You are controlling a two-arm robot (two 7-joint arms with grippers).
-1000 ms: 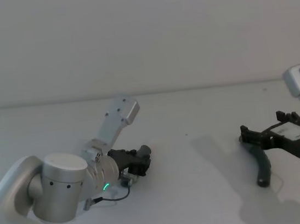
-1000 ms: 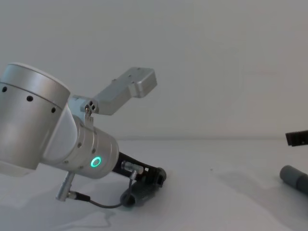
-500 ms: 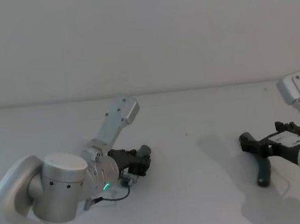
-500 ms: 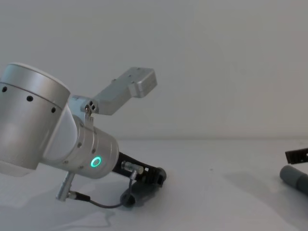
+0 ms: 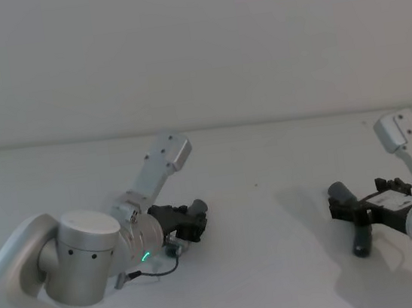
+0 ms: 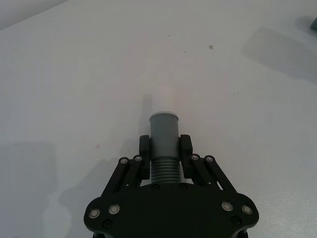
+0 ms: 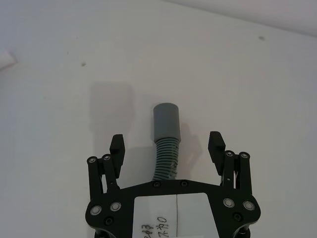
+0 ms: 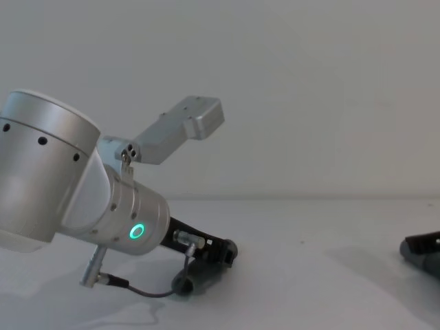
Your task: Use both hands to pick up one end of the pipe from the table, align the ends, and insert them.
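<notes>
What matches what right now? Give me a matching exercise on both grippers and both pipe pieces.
1. left gripper
2. right gripper
3. left pipe
4. right pipe

A. open, straddling a pipe
B. clamped at its smooth end
C. shut on a pipe
D. free between open fingers

Pairs: 1-C; 2-A; 3-B; 4-D.
</notes>
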